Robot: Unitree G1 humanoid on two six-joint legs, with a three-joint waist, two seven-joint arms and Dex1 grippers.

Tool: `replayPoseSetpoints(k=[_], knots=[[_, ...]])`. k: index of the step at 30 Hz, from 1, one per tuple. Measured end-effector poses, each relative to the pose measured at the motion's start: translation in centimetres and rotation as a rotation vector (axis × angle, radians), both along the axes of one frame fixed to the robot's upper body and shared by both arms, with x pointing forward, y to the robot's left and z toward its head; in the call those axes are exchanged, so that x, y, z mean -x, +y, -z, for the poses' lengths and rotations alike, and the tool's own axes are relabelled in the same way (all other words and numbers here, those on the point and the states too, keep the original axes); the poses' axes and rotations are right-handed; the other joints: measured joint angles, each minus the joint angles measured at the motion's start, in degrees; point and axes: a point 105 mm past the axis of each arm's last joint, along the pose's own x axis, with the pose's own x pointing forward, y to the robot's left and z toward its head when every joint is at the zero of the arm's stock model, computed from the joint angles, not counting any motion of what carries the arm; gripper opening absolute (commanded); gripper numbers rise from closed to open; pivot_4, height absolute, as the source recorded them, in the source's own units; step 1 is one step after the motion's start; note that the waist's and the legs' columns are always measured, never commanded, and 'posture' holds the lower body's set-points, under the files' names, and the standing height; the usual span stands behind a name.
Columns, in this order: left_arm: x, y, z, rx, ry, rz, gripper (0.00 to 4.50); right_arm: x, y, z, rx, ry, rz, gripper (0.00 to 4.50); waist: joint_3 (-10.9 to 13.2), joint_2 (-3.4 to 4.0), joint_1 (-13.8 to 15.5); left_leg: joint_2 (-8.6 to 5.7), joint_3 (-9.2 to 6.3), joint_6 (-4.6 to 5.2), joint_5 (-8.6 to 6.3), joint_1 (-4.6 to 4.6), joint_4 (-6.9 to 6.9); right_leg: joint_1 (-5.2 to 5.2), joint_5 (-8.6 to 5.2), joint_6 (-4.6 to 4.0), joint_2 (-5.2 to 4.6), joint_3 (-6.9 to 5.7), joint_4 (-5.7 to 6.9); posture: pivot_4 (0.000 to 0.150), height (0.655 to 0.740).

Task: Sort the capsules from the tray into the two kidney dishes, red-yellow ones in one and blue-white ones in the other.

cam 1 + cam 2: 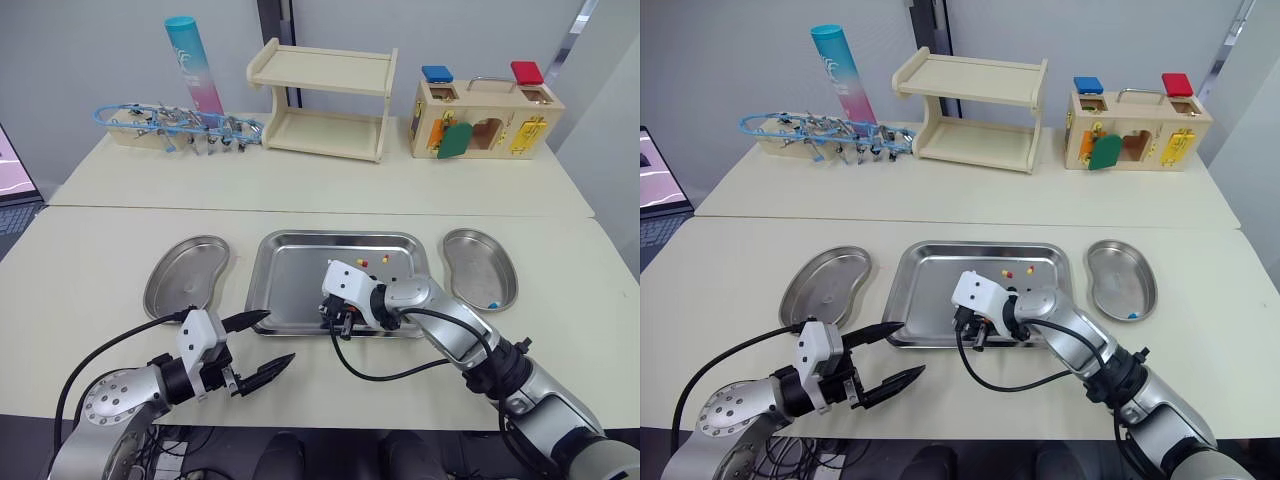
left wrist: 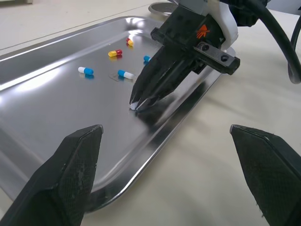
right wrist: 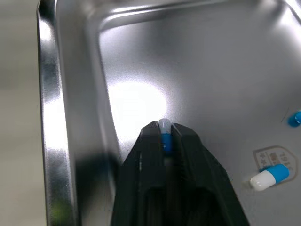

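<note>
The left pincer [image 1: 280,336] is spread wide over the desk [image 1: 90,250], just by the tray's [image 1: 300,285] near corner. The right pincer [image 2: 136,104] pinches a blue-white capsule [image 3: 164,126] down at the tray's near edge. More capsules [image 1: 362,263] lie farther in.

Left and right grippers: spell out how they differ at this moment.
The left gripper is open wide and holds nothing; the right gripper is shut on a blue-white capsule. The left gripper hangs just in front of the tray; the right gripper points down inside the tray. Both are black-fingered and close to the tray's near edge.
</note>
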Motion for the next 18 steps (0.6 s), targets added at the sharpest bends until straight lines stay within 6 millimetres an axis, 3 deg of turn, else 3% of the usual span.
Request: replayPoseSetpoints(k=[7, 11, 13, 14, 18], knots=[[0.1, -0.6, -0.1, 0.005, -0.006, 0.043, 4.5, 0.2, 0.0, -0.2, -0.003, 0.014, -0.028, 0.01, 0.0, 0.0, 0.01, 0.0, 0.0, 0.0, 0.0, -0.01, 0.0, 0.0, 0.0, 0.0, 0.0, 0.0, 0.0, 0.15, 0.74], [0.4, -1.2, -0.5, 0.027, -0.012, 0.102, 4.5, 0.4, -1.0, -2.1, -0.038, -0.029, -0.046, 0.01, 0.01, 0.02, 0.17, 0.0, 0.0, 0.0, 0.0, -0.09, 0.0, -0.05, 0.0, 0.0, 0.0, -0.02, -0.02, 0.15, 0.74], [0.8, -1.7, -1.0, 0.037, -0.023, 0.149, 4.5, 0.6, -2.1, -3.7, -0.067, -0.068, -0.043, 0.01, 0.01, 0.01, 0.29, 0.0, 0.0, 0.0, 0.0, -0.12, 0.0, -0.05, 0.0, 0.0, 0.0, -0.02, -0.05, 0.15, 0.74], [0.9, -2.5, -1.5, 0.04, -0.041, 0.199, 4.5, 1.2, -3.6, -4.4, -0.096, -0.081, -0.035, 0.01, 0.01, 0.01, 0.75, 0.0, -0.06, 0.0, 0.0, -0.26, 0.02, -0.05, 0.0, 0.01, -0.02, -0.13, -0.1, 0.15, 0.74], [0.7, -3.6, -2.4, 0.06, -0.073, 0.262, 4.5, 3.1, -7.9, -5.3, -0.163, -0.071, 0.007, 0.01, 0.01, 0.01, 0.78, -0.01, -0.06, 0.0, 0.0, -0.37, 0.05, -0.09, 0.0, 0.01, -0.02, -0.13, -0.09, 0.15, 0.74]])
